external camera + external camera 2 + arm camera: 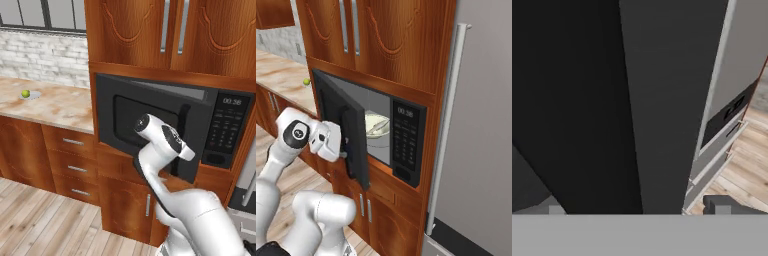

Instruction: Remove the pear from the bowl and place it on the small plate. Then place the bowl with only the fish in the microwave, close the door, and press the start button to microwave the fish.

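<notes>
Closing step looks half done. Left base view: wide black microwave door with dark window [150, 125] stands ajar in front of the large black built-in microwave [227, 130], with the white arm's wrist against its outer face. Small round yellow-green pear [25, 93] sits on the small flat grey-white plate [32, 95], far left on the marbled counter [60, 107], well apart from the arm. Risk: push lands near the door's free edge; if the wrist slides off, the door stops short of latching.

Right base view: door is swung roughly halfway, the wide shallow pale cream-green bowl [376, 125] visible inside the grey cavity. Fish can't be made out. Claw [345, 154] is right at the door's outer face, contact point too small to resolve. Risk: a hard shove could slam the door and jolt the bowl.

Hand view: dark door panel close ahead, both grey fingertips [553, 209] spread wide at the bottom, nothing between them. Risk: splayed fingers could catch the door edge; an unlatched door likely makes the start press useless.
</notes>
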{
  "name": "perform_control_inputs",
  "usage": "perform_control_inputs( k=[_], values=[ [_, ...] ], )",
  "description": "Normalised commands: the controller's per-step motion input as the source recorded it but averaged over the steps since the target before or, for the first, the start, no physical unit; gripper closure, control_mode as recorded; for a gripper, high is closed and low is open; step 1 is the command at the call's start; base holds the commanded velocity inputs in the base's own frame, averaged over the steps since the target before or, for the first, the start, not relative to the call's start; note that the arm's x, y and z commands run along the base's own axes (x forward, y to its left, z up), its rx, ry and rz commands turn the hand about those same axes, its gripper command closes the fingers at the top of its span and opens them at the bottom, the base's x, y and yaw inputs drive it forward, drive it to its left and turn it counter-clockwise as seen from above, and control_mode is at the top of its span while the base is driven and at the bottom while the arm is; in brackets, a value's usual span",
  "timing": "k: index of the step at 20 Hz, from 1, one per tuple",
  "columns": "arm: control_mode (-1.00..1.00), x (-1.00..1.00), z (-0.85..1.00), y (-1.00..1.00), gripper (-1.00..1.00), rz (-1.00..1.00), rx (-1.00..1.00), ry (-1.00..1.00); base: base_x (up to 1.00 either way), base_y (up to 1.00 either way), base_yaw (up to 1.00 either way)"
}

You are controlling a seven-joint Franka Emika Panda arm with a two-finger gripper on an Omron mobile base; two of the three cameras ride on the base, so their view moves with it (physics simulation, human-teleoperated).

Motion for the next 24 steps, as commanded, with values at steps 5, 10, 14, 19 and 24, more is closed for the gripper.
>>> perform_control_inputs(
  k=[5, 10, 14, 19, 24],
  values=[
    [-1.00, 0.56, 0.40, -0.01, -1.00, -0.19, 0.00, 0.14, 0.00, 0.00, 0.00],
    [-1.00, 0.70, 0.01, 0.14, -1.00, -0.21, 0.00, 0.08, 0.00, 0.00, 0.00],
    [-1.00, 0.60, -0.10, 0.14, -1.00, -0.20, 0.00, -0.02, 0.00, 0.00, 0.00],
    [-1.00, 0.20, -0.10, -0.50, -1.00, -0.03, 0.00, -0.31, 0.00, 0.00, 0.00],
    [-1.00, 0.00, -0.27, -0.75, -1.00, 0.01, 0.00, -0.46, 0.00, 0.00, 0.00]
  ],
)
